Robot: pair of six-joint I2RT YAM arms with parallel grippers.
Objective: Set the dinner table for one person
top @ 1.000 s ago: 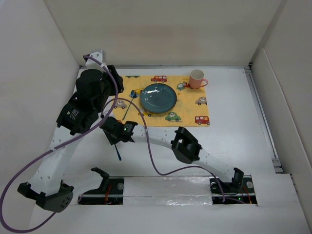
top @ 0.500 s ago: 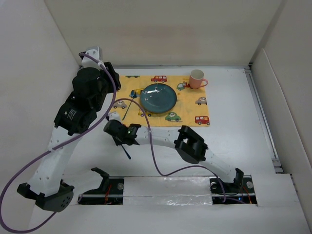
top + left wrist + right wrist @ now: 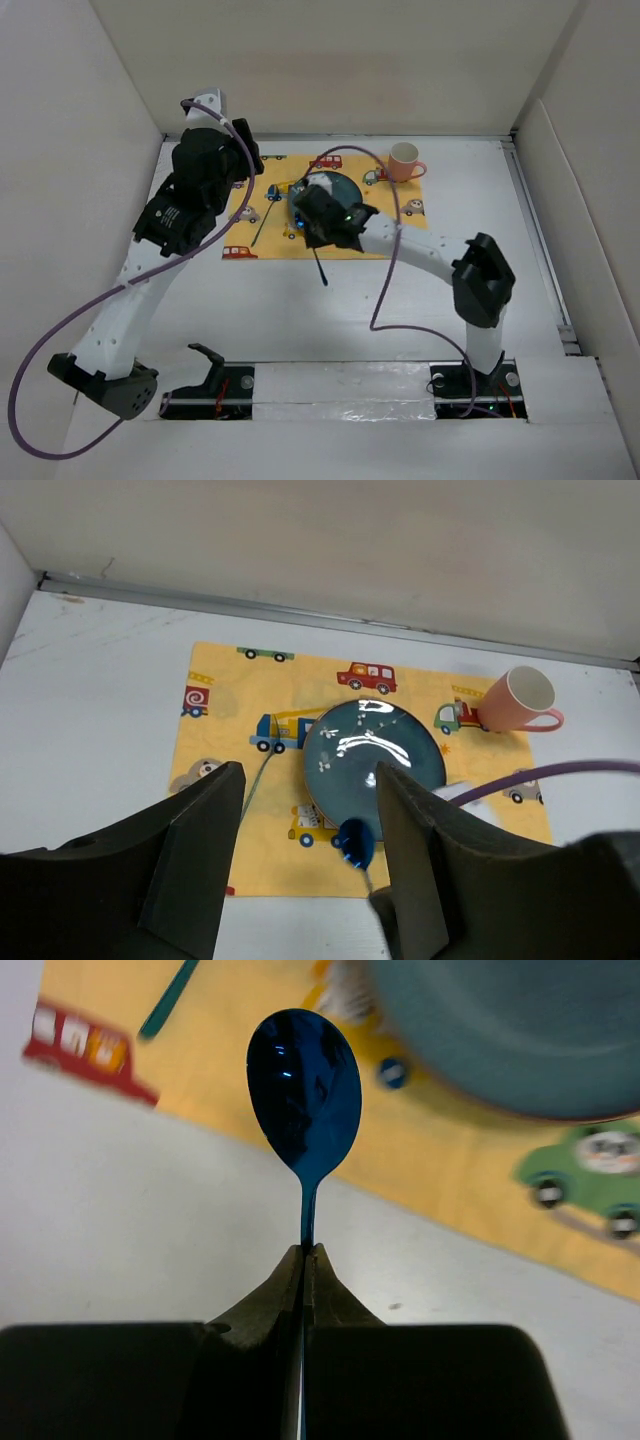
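On the white dinner table (image 3: 480,190) lies a yellow car-print mat (image 3: 225,735) with a teal plate (image 3: 372,758) and a pink mug (image 3: 403,161) on it. My right gripper (image 3: 309,238) is shut on the neck of a blue spoon (image 3: 303,1090). The spoon's bowl hovers at the mat's near edge beside the plate (image 3: 520,1030), and its handle (image 3: 321,268) sticks out behind the jaws. My left gripper (image 3: 310,772) hangs open and empty above the mat's far left part, looking down on the plate and spoon (image 3: 355,842).
A thin teal utensil (image 3: 255,780) lies on the mat left of the plate. White walls enclose the table on the left, the back and the right. A purple cable (image 3: 385,260) loops over the right arm, whose elbow (image 3: 485,280) stands at the right.
My right gripper shut on the blue spoon at the near left of the table and carried it up and right to the plate's near edge. The left gripper opened wider.
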